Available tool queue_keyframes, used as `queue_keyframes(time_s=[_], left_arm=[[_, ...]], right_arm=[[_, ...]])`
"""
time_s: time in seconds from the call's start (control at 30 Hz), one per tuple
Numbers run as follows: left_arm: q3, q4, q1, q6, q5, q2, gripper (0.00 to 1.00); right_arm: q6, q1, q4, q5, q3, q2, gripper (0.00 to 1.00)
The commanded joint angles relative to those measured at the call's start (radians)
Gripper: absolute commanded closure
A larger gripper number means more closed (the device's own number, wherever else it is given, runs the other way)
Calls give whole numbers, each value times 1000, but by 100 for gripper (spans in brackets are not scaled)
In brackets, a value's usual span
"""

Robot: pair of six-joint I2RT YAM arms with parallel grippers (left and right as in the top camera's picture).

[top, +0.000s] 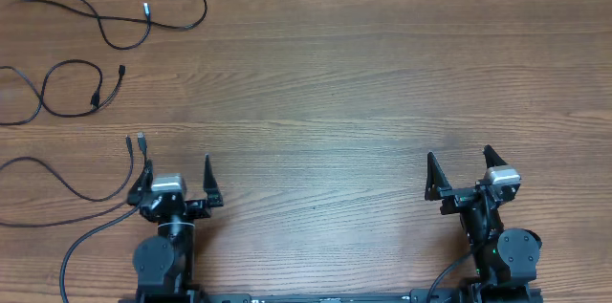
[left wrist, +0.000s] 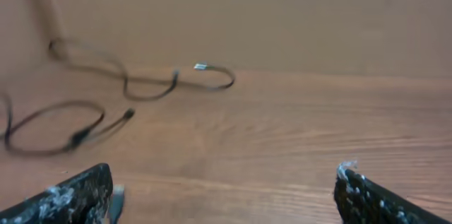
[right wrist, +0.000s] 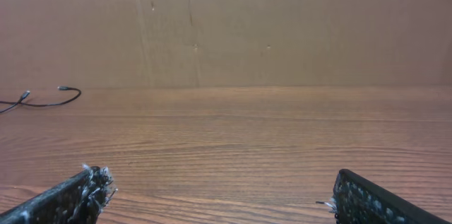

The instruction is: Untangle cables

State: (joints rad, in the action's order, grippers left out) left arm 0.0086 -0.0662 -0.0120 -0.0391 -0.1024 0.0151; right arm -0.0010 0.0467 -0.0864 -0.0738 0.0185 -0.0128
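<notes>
Three thin black cables lie apart on the left of the wooden table. The far cable (top: 203,7) has silver tips, and its curled end (left wrist: 219,75) also shows in the left wrist view. The middle cable (top: 121,71) forms a loop (left wrist: 49,121). The near cable (top: 141,139) ends just beside my left gripper (top: 177,171), and its plug (left wrist: 116,201) sits next to the left finger. My left gripper (left wrist: 222,185) is open and holds nothing. My right gripper (top: 459,158) is open and empty at the near right, far from the cables. From the right wrist (right wrist: 219,185), a cable end (right wrist: 63,90) shows far left.
The arms' own thicker black wires (top: 81,241) trail off the near edge by the left base. A brown cardboard wall (right wrist: 282,26) stands behind the table's far edge. Bare wood (top: 335,102) spans the middle and right.
</notes>
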Motion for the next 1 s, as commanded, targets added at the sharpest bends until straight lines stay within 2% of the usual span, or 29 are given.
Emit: queue_keyframes(time_s=[0.0, 0.17, 0.33, 0.67, 0.97], left_arm=[[-4, 4, 6, -99, -77, -12, 0], [-4, 3, 6, -93, -70, -12, 1], [-4, -2, 6, 7, -37, -12, 0], [-4, -2, 6, 63, -39, -12, 0], [-4, 0, 6, 62, -39, -11, 1]], right_arm=[[-7, 4, 5, 10, -10, 10, 0], [-7, 4, 5, 10, -10, 10, 0], [-7, 4, 5, 10, -10, 10, 0], [-7, 4, 5, 10, -10, 10, 0], [-7, 4, 5, 10, -10, 10, 0]])
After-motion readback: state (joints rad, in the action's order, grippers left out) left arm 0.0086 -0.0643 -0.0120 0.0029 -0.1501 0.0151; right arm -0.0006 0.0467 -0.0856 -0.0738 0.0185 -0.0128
